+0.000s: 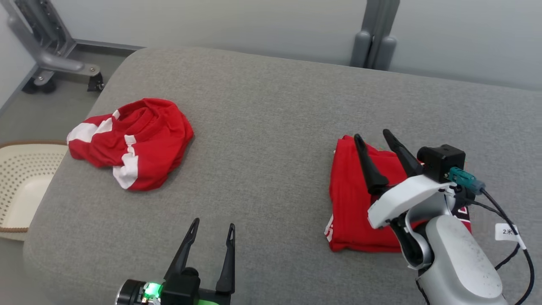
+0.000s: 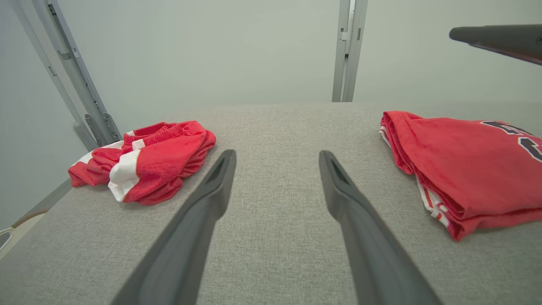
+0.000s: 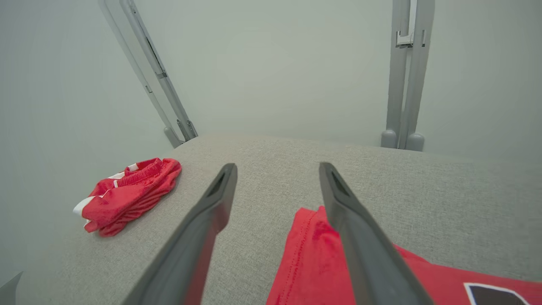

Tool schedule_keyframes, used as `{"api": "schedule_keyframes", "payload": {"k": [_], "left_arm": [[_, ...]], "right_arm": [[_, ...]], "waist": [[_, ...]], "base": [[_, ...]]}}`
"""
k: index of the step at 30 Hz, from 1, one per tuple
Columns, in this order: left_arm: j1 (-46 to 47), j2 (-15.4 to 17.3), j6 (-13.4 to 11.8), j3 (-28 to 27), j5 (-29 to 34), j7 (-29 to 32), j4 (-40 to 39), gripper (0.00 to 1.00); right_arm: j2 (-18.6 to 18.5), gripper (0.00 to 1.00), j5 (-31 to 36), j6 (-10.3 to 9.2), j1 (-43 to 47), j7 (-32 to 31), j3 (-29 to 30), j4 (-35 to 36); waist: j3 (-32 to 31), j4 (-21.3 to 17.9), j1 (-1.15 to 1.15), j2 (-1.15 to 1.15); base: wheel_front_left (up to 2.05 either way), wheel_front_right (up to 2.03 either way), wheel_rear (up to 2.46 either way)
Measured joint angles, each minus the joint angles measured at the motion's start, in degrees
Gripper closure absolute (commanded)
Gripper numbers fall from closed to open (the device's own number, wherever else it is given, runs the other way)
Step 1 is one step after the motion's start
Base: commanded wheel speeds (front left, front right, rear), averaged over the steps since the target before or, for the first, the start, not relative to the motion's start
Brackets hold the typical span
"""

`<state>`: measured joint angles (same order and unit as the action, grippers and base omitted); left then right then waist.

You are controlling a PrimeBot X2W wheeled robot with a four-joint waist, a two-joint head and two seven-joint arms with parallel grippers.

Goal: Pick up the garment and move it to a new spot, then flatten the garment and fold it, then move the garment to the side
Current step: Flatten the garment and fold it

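Currently the folded red garment [image 1: 351, 199] lies flat on the right side of the grey padded surface [image 1: 271, 127], with its dark lettering towards the right edge. The right gripper [image 1: 372, 134] is positioned over it, fingers spread and released, with nothing between them. In the head view, the two fingertips reach the garment's far edge. In the right wrist view, one finger crosses over the red cloth, the other over bare grey fabric beside the garment's edge. In the left wrist view, a right finger [image 2: 495, 38] stands clearly above the garment, not touching it.

The left gripper [image 1: 214, 223] sits near the front edge of the surface, about mid-width, with its fingers likewise parted and empty. It points across bare grey fabric. The folded garment lies well apart on its right.

A crumpled red and white garment [image 1: 135, 140] lies in a heap on the left side of the surface, well apart from both grippers and from the folded piece.

A pale perforated basket [image 1: 21, 186] stands off the left edge, lower than the surface. A grey metal frame on castors [image 1: 55, 59] stands at the far left corner, against a pale wall.
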<state>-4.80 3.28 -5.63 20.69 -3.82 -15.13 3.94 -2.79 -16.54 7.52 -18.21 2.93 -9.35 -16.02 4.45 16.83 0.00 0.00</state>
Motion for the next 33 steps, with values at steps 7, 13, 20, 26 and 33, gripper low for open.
{"api": "schedule_keyframes", "payload": {"k": [7,13,20,26,33], "left_arm": [[-0.1,-0.1,-0.3,-1.2,-0.1,0.0,-0.5,0.00],[-1.1,-0.2,-0.7,-3.4,-2.6,0.0,-0.3,0.00],[-2.3,-0.4,-0.5,-6.0,-4.2,0.0,-0.7,0.00],[-5.9,-0.4,0.7,-9.7,-6.5,0.0,-1.9,0.00],[-11.2,-0.4,3.1,-11.7,-5.9,0.0,-2.2,0.00]], "right_arm": [[-0.9,0.00,-0.5,-0.03,1.4,4.0,3.1,-0.3],[-7.0,0.00,-1.0,-0.05,5.5,9.8,0.0,-3.6],[-10.2,0.00,0.9,-0.03,10.5,12.1,-0.3,-2.1],[-9.3,0.00,2.3,-0.04,19.8,12.1,3.4,4.9],[-7.8,0.00,2.9,-0.03,25.7,12.1,3.7,7.3]], "waist": [[-1.0,-5.6,0.00,0.00],[-2.3,-11.4,0.00,0.00],[-4.7,-15.6,0.00,0.00],[-8.1,-16.8,0.00,0.00],[-11.5,-17.5,0.00,0.00]], "base": [[0.00,0.00,0.00],[0.00,0.00,0.00],[0.00,0.00,0.00],[0.00,0.00,0.00],[0.00,0.00,0.00]]}}
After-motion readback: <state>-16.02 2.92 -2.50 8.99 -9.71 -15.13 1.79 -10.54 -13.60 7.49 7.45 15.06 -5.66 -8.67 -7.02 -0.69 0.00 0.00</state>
